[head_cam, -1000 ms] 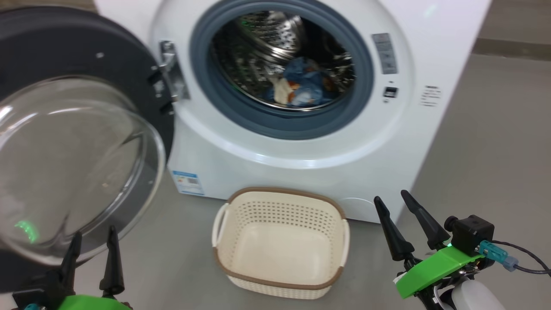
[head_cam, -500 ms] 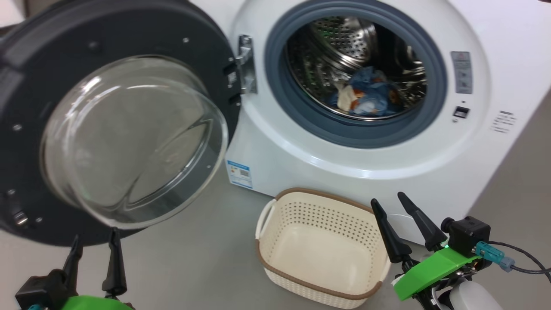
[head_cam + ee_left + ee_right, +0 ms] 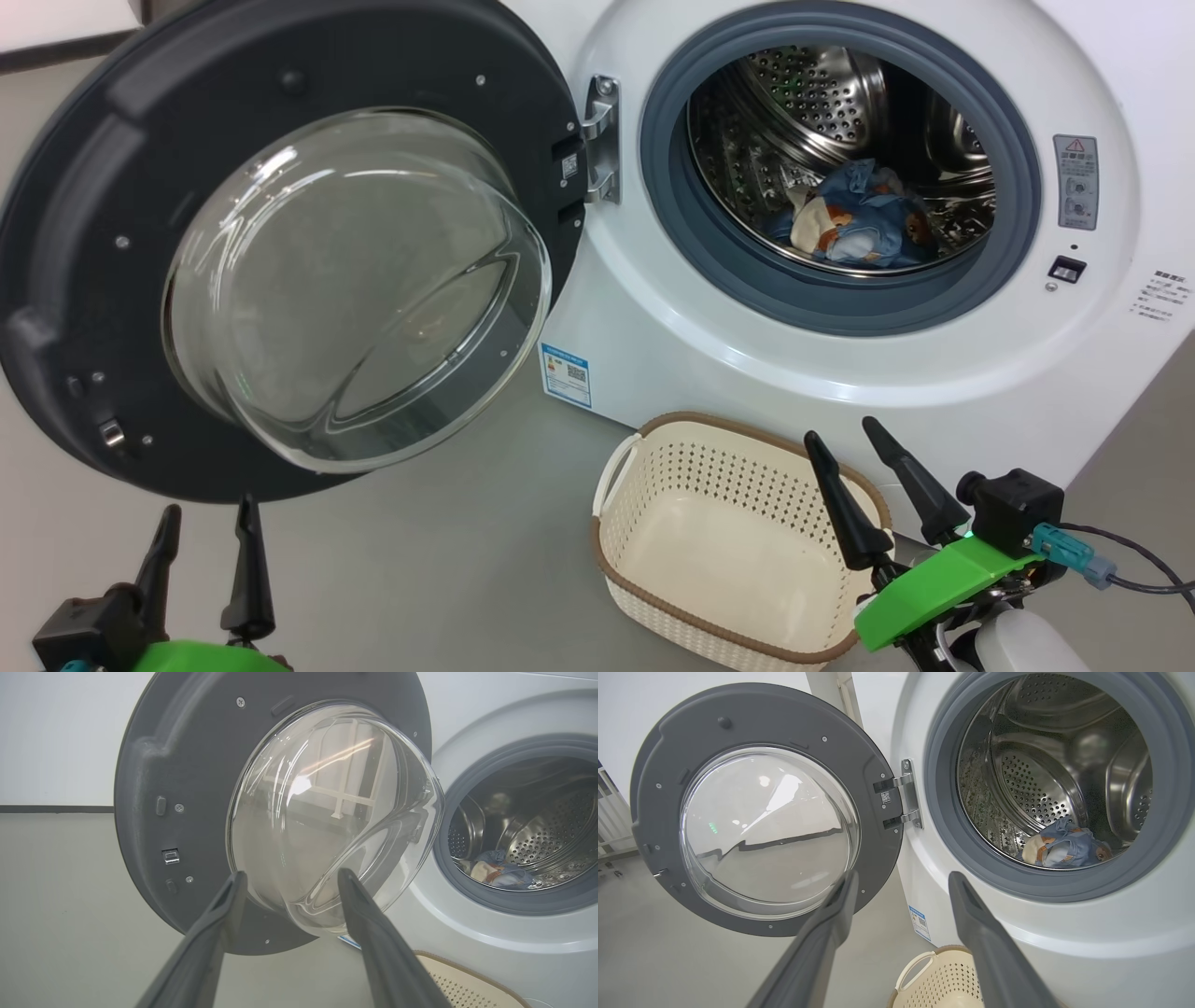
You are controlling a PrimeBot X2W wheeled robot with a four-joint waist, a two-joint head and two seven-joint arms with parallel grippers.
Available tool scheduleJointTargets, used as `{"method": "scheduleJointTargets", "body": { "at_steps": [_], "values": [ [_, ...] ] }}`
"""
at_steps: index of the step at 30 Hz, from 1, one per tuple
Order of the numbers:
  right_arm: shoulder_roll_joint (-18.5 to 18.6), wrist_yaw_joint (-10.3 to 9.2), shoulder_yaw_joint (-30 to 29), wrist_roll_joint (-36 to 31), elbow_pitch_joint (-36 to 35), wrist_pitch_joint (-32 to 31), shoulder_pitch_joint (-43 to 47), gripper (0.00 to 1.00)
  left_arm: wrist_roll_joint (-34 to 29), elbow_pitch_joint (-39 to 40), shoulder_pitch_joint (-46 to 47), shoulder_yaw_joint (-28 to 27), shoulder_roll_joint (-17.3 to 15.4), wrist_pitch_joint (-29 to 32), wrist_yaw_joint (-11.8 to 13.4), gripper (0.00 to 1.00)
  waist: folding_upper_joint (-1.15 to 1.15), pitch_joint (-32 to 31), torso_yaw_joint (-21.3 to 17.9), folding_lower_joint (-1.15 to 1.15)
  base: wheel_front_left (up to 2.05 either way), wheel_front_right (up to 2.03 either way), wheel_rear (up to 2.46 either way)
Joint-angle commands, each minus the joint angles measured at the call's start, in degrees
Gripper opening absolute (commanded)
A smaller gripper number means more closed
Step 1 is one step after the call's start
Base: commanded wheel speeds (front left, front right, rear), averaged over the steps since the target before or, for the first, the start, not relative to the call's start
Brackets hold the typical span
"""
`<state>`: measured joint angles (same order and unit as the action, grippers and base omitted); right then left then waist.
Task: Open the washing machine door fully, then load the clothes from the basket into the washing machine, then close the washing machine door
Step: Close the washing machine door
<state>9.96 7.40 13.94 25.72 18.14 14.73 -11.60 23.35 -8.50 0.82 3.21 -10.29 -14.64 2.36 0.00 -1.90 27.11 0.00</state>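
Note:
The washing machine (image 3: pixel 840 373) stands with its door (image 3: pixel 84 233) swung wide to the left, glass bowl (image 3: pixel 355 280) bulging toward me. The clothes (image 3: pixel 864 229), light blue with small bears, lie inside the steel drum; they also show as clothes (image 3: pixel 1064 847) and clothes (image 3: pixel 495 870). The cream basket (image 3: pixel 738 551) sits on the floor before the machine with nothing inside. My left gripper (image 3: pixel 207 521) is open at the lower left, below the door. My right gripper (image 3: pixel 840 434) is open over the basket's right end. Left gripper (image 3: pixel 289 877) and right gripper (image 3: pixel 901 877) hold nothing.
Grey floor (image 3: pixel 420 560) stretches in front of the machine and under the open door. A blue label sticker (image 3: pixel 567 373) sits on the machine's lower left corner. The door hinge (image 3: pixel 602 140) joins the door to the white front panel.
The head camera has turned left, so machine, door and basket shifted right in the picture. Both grippers stay open in the same place in the view.

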Motion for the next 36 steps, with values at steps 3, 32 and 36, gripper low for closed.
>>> {"method": "scheduleJointTargets", "body": {
  "at_steps": [3,32,36],
  "values": [
    [0.35,0.09,1.0,0.73,-1.32,0.27,-1.52,1.0,0.27,1.8,0.82,-2.17,-0.9,-0.36,0.42,1.0,0.0,0.03,0.43,0.0,0.0,0.0,0.0],
    [0.22,0.09,0.82,0.68,-1.78,0.27,-0.79,1.0,2.19,5.35,2.52,-5.02,-3.08,-0.32,-0.34,0.0,0.0,0.22,0.02,0.0,0.0,0.0,0.0],
    [0.29,0.09,0.89,0.76,-1.72,0.27,-0.58,1.0,5.66,7.71,5.1,-8.27,-4.9,0.33,-1.4,0.0,0.0,0.11,0.0,0.0,0.0,0.0,0.0]
  ]
}}
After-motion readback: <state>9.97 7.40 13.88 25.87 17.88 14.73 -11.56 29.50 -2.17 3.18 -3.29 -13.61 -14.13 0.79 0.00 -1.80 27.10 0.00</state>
